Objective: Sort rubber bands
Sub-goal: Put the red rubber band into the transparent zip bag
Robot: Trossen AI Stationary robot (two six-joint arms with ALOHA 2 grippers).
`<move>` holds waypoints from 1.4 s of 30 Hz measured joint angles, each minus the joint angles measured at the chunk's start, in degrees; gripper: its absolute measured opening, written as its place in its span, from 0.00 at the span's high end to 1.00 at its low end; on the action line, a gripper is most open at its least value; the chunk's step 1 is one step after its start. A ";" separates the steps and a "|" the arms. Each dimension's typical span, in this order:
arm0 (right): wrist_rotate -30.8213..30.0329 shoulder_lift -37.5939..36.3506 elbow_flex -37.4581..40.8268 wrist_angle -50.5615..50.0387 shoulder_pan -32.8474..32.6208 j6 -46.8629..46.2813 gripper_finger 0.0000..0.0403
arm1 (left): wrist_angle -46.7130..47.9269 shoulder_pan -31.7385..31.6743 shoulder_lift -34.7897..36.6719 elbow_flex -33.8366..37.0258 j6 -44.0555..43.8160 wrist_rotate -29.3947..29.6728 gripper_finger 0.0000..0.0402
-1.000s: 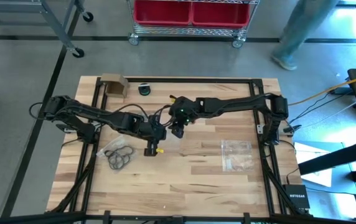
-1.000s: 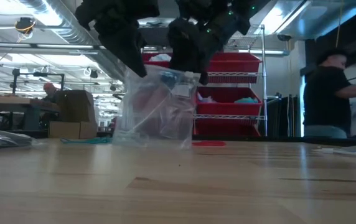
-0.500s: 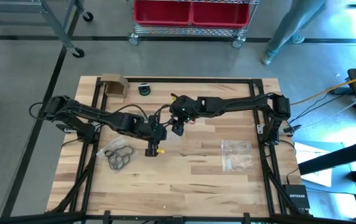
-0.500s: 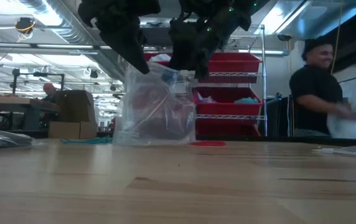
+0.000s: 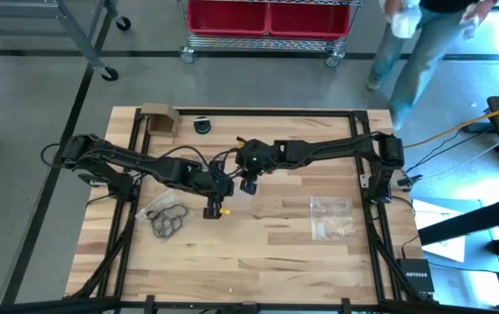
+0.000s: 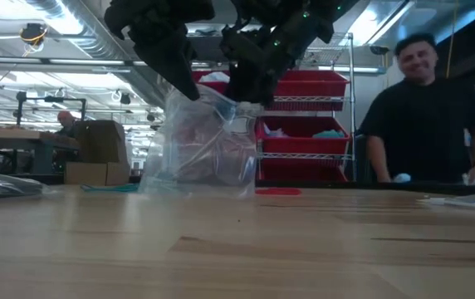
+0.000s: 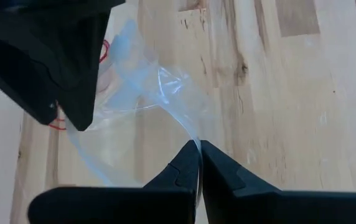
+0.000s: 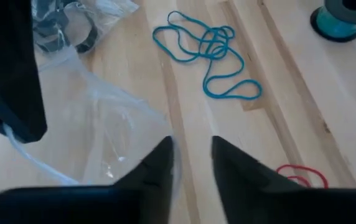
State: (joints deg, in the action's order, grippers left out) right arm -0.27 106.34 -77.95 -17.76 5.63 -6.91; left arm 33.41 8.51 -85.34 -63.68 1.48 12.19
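Left fingers (image 7: 198, 163) pinch bag (image 7: 142, 93) — right fingers (image 8: 190, 163) parted — teal rubber bands (image 8: 206, 53) beyond them.

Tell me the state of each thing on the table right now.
clear bag: held up by its top edge.
left gripper: shut on clear bag.
right gripper: open at the bag's top.
teal rubber bands: loose, tangled on table.
red rubber band: loose on table.
black rubber bands: in another clear bag on table.

A glossy clear plastic bag (image 6: 208, 141) hangs above the smooth pale wooden table (image 6: 237, 241).
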 joint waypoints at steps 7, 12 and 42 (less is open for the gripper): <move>0.58 0.00 0.00 0.17 -0.02 1.44 0.97 | 0.00 0.04 0.00 -0.02 -0.58 0.02 0.99; 0.79 0.00 0.00 0.22 -0.02 1.90 0.98 | -0.26 0.39 0.00 -0.04 -3.90 0.02 0.97; 0.57 -0.02 -0.02 0.79 -0.02 4.43 0.99 | 4.11 -3.03 8.36 -3.91 -3.50 14.57 0.62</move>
State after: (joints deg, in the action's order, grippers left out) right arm 0.30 106.32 -77.97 -16.97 5.61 -2.48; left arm 37.52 5.48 -76.98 -67.59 -2.02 26.76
